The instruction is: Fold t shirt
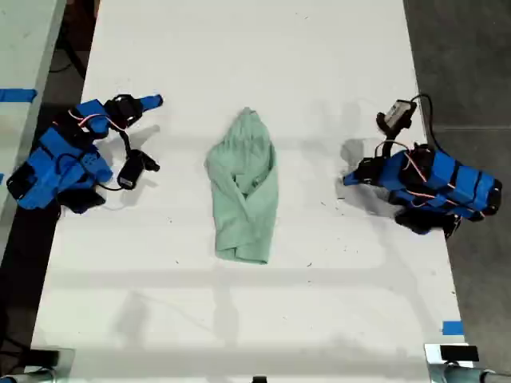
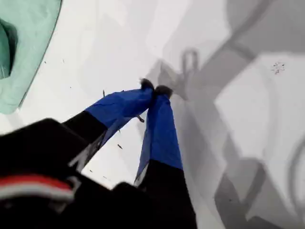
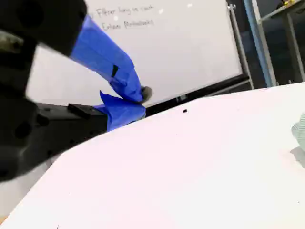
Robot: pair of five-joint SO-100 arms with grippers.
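While the t shirt (image 1: 243, 188) lies bunched mid-table, well apart from both arms, folding looks barely begun or unfinished; my first gripper (image 2: 153, 89) and my second gripper (image 3: 138, 100) are both closed on nothing

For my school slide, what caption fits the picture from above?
Folded mint-green t shirt lies mid-table between two moving blue arms, neither gripper touching it.

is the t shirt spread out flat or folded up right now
Folded up, loosely. The t shirt lies as a narrow, wrinkled bundle in the middle of the table, layers overlapping, no sleeves spread out. Neither gripper touches it.
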